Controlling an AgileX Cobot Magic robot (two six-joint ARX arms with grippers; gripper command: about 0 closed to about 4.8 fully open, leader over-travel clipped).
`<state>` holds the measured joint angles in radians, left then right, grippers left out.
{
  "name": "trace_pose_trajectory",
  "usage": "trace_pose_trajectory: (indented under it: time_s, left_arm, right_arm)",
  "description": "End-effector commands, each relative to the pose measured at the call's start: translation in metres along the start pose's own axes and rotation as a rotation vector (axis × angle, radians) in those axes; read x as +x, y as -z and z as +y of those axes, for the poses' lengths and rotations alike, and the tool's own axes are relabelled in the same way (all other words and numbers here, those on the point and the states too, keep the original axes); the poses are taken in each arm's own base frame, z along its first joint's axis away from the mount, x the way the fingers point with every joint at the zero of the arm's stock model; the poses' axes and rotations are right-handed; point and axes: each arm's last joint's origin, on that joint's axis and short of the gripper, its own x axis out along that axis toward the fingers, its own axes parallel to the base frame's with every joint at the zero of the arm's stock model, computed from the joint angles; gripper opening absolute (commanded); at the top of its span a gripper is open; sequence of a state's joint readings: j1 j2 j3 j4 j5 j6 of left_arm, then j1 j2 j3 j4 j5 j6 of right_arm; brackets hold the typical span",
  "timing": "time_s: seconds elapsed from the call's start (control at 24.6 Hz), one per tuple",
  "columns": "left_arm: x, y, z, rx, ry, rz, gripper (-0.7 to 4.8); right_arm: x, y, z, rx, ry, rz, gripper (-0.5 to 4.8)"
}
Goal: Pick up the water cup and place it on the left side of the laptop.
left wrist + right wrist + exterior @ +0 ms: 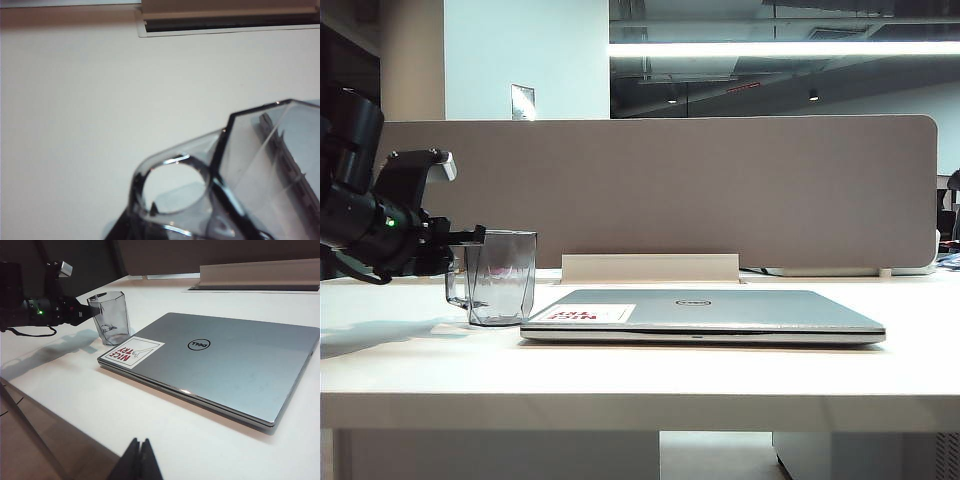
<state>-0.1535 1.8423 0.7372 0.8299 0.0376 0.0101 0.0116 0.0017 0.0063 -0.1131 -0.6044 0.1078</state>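
Note:
The water cup [502,278], a clear grey-tinted faceted mug, stands upright just off the laptop's left edge, its base at the table surface. My left gripper [470,238] reaches in level from the left and is shut on the cup's wall by the handle. In the left wrist view the cup [260,165] and its handle loop fill the lower part, with the left gripper [170,227] clamped there. The silver Dell laptop [720,310] lies closed, its white red-lettered sticker nearest the cup. The right wrist view shows cup [111,317], laptop [225,360] and my right gripper [140,442], shut and empty, well back from them.
A grey partition panel [720,190] runs along the back of the white table [620,370]. A white raised cable slot [650,267] sits behind the laptop. The table's front edge is close to the laptop's front.

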Motion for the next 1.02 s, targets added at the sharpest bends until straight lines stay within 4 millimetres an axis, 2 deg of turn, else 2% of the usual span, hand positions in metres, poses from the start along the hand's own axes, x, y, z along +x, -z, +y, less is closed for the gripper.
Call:
trace_pose_trajectory:
  time_s: [0.04,0.08,0.12,0.16,0.45,0.57,0.85,1.02]
  left_arm:
    - [0.000,0.001,0.000,0.008,0.001,0.011,0.12]
    - [0.000,0.001,0.000,0.008,0.001,0.012,0.39]
    - [0.000,0.001,0.000,0.008,0.001,0.012,1.21]
    - [0.000,0.001,0.000,0.008,0.001,0.012,1.33]
    - [0.000,0.000,0.000,0.008,0.005,0.011,1.34]
    - [-0.003,-0.002,0.000,0.008,0.011,0.029,1.57]
    - [-0.019,-0.019,-0.001,0.005,0.009,0.083,1.56]
    - [-0.035,-0.030,-0.001,-0.054,0.005,0.155,1.51]
  right_arm:
    - [0.000,0.001,0.000,0.000,-0.006,-0.007,-0.05]
    - [0.000,0.001,0.000,0.000,-0.006,-0.006,-0.05]
    - [0.000,0.001,0.000,0.000,-0.005,-0.007,-0.05]
    - [0.000,0.001,0.000,0.000,-0.005,-0.007,-0.05]
    - [0.000,0.001,0.000,0.000,-0.005,-0.007,-0.05]
    - [0.000,0.001,0.000,-0.001,-0.005,-0.007,-0.05]
    - [0.000,0.001,0.000,-0.001,-0.005,-0.007,-0.05]
    - [0.000,0.001,0.000,-0.001,-0.005,-0.007,-0.05]
